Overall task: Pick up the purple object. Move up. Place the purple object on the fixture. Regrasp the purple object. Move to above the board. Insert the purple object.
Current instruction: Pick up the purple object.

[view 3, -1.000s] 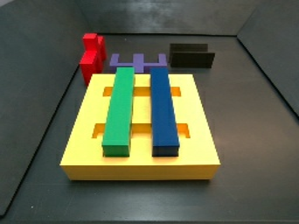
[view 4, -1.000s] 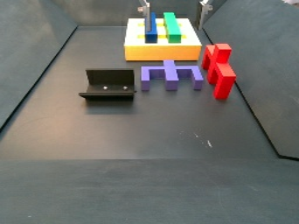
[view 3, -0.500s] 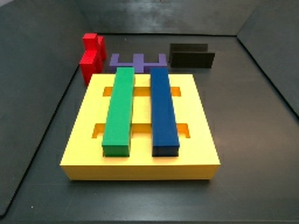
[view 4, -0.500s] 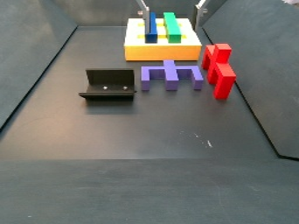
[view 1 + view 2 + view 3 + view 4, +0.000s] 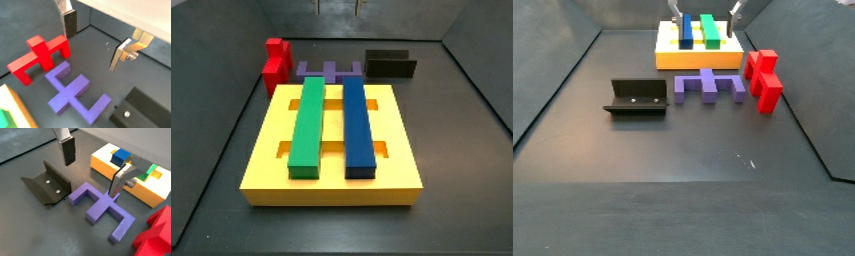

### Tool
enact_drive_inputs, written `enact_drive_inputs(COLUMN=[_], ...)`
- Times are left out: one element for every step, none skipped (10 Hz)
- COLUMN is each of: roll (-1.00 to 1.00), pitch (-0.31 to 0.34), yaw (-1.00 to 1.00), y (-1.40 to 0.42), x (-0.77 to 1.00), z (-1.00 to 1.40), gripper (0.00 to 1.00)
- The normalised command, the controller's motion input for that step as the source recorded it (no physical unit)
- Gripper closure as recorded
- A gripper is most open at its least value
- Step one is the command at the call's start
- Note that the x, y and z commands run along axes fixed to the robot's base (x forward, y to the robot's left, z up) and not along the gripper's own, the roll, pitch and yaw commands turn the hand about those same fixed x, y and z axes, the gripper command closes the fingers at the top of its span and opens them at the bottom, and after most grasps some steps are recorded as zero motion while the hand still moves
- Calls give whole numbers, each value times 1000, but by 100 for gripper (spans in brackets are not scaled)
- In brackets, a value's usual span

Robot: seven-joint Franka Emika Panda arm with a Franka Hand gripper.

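Note:
The purple object lies flat on the floor between the board and the open floor, and also shows in both wrist views and in a side view. My gripper is open and empty, high above the purple object; only its fingertips show at the upper edge of both side views. The black fixture stands beside the purple object. The yellow board carries a green bar and a blue bar.
A red stepped block stands on the other side of the purple object from the fixture. Dark walls close in the floor on all four sides.
The gripper's fingertips have come into view at the upper edge of a side view and have shifted slightly in the other. The pieces have not moved.

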Motion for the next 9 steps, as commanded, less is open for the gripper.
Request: enact_drive_inputs(roll=[21, 20, 19, 19, 21, 26, 21, 13, 11], pitch=[-67, -74, -90, -101, -107, -116, -121, -133, -131], yaw=[71, 63, 54, 40, 37, 31, 20, 0, 0], y=[-420, -386, -346, -337, -337, -340, -314, -231, -169], x=[20, 0, 0, 0, 0, 0, 0, 0, 0], z=[-277, -314, -380, -406, -414, -417, -443, -483, -509], gripper=[0, 0, 0, 0, 0, 0, 0, 0, 0])
